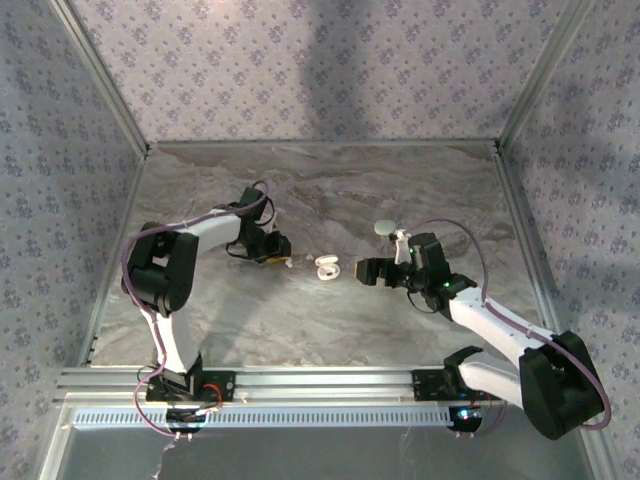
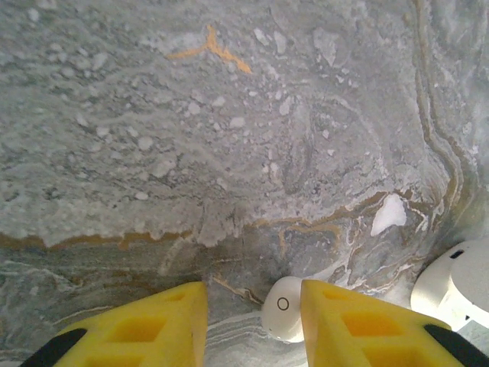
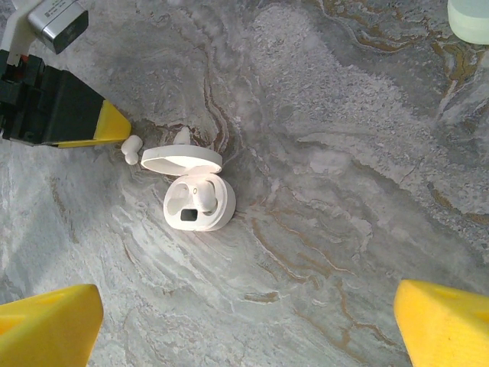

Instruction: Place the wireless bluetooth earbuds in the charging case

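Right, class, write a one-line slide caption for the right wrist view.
Open white charging case on marble tabletop, an earbud beside left gripper's yellow fingertip, right gripper wide open.

A grey marbled surface (image 1: 330,190) lies boxed in by floral-patterned walls (image 1: 300,60), with an aluminium frame (image 1: 330,380) along its near edge. Near the middle sits a small white charging case (image 1: 327,268), apparently with its lid open. The left arm (image 1: 200,232) reaches in from the left, its jaws low and just beside the case. The right arm (image 1: 490,320) faces it from the other side, its jaws also near the case. A pale oval case (image 1: 384,229) rests just behind the right arm's wrist.
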`<state>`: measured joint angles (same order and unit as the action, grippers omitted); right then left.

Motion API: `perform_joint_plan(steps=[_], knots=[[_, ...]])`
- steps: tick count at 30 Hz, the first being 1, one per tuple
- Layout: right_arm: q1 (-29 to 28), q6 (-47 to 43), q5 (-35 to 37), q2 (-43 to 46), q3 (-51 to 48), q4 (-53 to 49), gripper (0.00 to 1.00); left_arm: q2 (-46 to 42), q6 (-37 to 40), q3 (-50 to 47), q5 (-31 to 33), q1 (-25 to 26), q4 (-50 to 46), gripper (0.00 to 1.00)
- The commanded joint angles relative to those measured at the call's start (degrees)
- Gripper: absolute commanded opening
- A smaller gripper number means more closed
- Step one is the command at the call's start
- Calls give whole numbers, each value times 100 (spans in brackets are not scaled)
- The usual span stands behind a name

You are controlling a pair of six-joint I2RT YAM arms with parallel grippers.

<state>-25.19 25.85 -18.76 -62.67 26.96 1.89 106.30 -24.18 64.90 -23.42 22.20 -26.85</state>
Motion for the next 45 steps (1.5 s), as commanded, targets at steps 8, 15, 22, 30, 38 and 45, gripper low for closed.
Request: perform_joint_plan(steps=[8,15,22,30,38,45], knots=[[-39,-134,107,78,196,-57,100,-204,183,238,-102,30,-344,40],[-40,-133,109,89,195,-57,100,-42,566,591,40,96,-706,44],[-39,-142,127,89,195,-68,100,177,791,953,513,223,-1084,55],[-44,-141,117,74,196,-62,100,420,1038,1286,1049,459,-1604,57],[-39,-142,114,80,196,-57,100,631,1104,1459,1122,588,-1782,57],[-40,-144,118,106,195,-70,100,778,1050,1554,1408,617,-1988,57]])
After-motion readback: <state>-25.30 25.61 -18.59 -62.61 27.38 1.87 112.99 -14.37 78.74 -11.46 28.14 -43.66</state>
